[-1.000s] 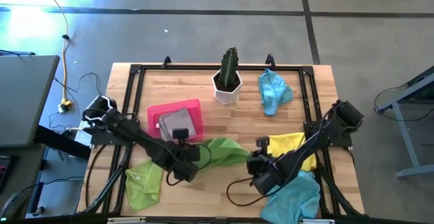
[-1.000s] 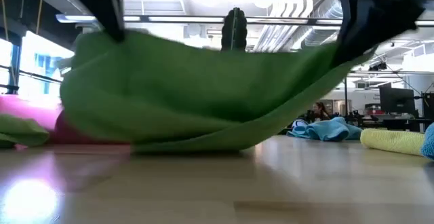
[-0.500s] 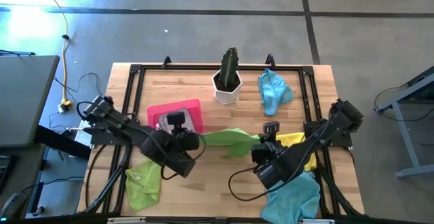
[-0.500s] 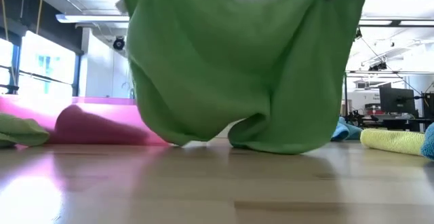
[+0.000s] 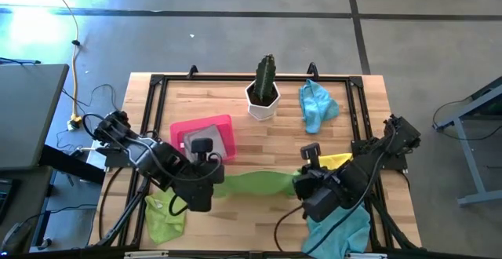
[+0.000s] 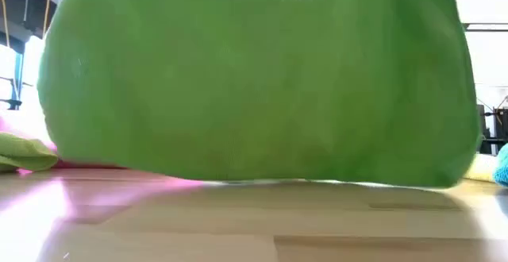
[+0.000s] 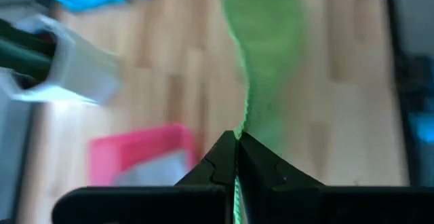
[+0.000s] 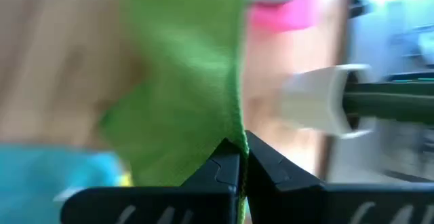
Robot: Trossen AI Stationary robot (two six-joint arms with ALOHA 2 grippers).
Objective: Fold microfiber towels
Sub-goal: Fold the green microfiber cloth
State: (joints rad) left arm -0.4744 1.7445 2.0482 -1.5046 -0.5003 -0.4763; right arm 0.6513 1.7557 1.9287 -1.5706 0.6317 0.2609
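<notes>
Both grippers, left gripper and right gripper, pinch opposite edges of the lime green towel, hanging limp between them above mid-table (soft, light; corners grip best); the pink tray lies beyond.

A lime green towel hangs stretched at the table's centre, a second green towel lies crumpled at seven o'clock, a light blue towel bunched at one o'clock, another blue towel at five o'clock beside a yellow towel.
</notes>
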